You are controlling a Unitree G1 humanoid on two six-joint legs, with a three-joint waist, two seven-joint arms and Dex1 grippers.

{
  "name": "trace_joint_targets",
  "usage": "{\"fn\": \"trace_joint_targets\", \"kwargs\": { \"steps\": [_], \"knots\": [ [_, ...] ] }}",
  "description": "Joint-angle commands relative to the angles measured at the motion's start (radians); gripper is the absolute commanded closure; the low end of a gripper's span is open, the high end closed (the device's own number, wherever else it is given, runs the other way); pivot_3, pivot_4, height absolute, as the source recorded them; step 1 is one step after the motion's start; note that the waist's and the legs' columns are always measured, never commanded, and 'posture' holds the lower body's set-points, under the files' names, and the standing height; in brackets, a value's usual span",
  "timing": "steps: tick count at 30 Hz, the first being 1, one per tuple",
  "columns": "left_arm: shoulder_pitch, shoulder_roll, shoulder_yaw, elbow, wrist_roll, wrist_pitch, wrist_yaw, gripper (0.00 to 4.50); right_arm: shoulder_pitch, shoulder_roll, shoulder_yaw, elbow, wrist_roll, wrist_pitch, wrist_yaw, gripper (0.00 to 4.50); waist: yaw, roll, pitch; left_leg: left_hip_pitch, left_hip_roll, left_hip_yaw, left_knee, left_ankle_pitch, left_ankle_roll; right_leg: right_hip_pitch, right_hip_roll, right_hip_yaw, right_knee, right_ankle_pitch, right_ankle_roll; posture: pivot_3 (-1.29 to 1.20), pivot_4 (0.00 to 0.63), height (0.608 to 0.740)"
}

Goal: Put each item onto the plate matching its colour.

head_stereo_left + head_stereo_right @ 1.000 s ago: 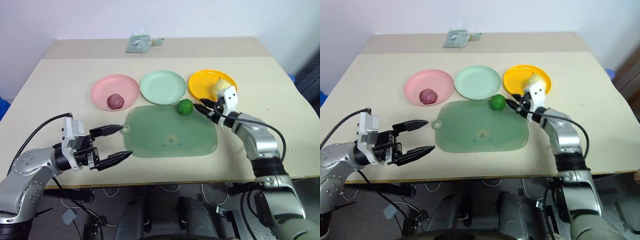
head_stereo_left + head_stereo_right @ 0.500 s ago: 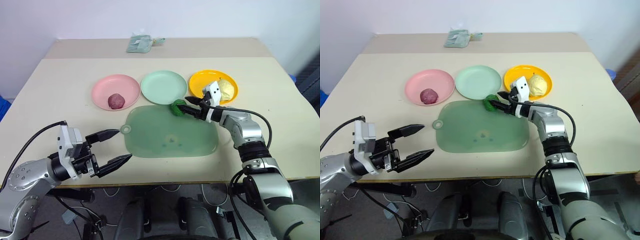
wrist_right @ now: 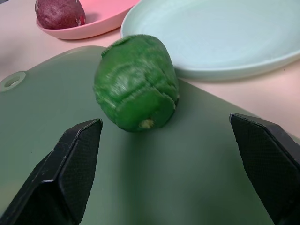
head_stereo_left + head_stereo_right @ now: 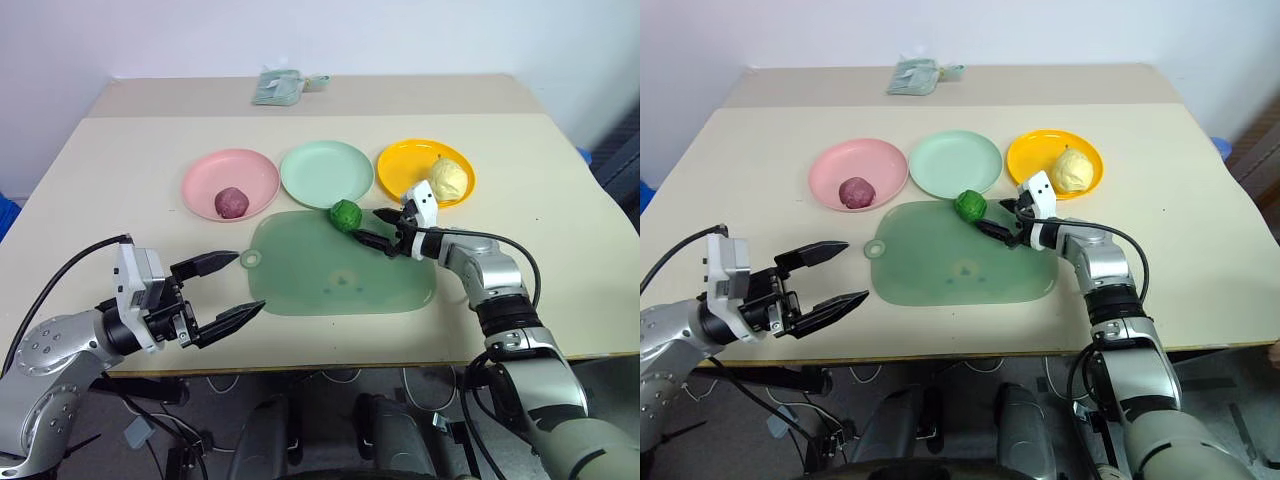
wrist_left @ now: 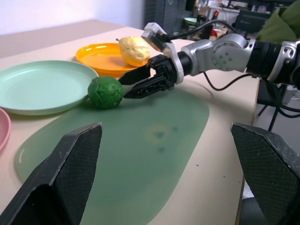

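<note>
Purple ball (image 4: 229,202) sits on pink plate (image 4: 205,178), yellow lump (image 4: 449,180) on orange plate (image 4: 400,165); green piece (image 4: 346,215) lies unplaced just ahead of my right gripper's (image 4: 371,227) spread fingers, beside the mint plate (image 4: 326,172); left gripper (image 4: 232,288) gapes empty

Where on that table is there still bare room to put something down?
The mint green plate is bare, as is most of the green mat below the green piece. Open tabletop lies left of the pink plate and right of the yellow-orange plate. It is crowded where the right pincer meets the green piece.
</note>
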Motion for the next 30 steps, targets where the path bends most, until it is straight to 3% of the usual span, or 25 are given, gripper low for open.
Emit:
{"fn": "trace_joint_targets", "kwargs": {
  "steps": [1,21,30],
  "knots": [
    [0.018,0.013,0.027,-0.019,-0.025,-0.01,-0.018,0.0,-0.022,0.024,0.002,-0.029,-0.003,-0.022,-0.007,0.05,-0.001,0.0,0.0,0.0,0.0,0.0,0.0,0.0,0.0,0.0,0.0,0.0,0.0,0.0,0.0,0.0,0.15,0.74],
    [0.106,-0.007,0.061,-0.092,-0.047,0.001,0.088,0.0,-0.117,0.102,0.017,0.11,-0.047,-0.106,0.006,0.05,-0.001,0.0,0.0,0.0,0.0,0.0,-0.001,0.0,-0.001,-0.001,0.0,0.0,0.0,0.0,0.0,0.0,0.15,0.74],
    [0.115,-0.021,0.044,-0.112,-0.045,-0.006,0.128,0.0,-0.187,0.096,-0.032,0.055,0.015,-0.098,0.049,0.05,-0.002,0.001,0.001,0.0,0.0,0.0,-0.001,0.0,-0.001,-0.001,0.0,0.0,0.0,0.0,0.0,0.0,0.15,0.74]
  ]
}}
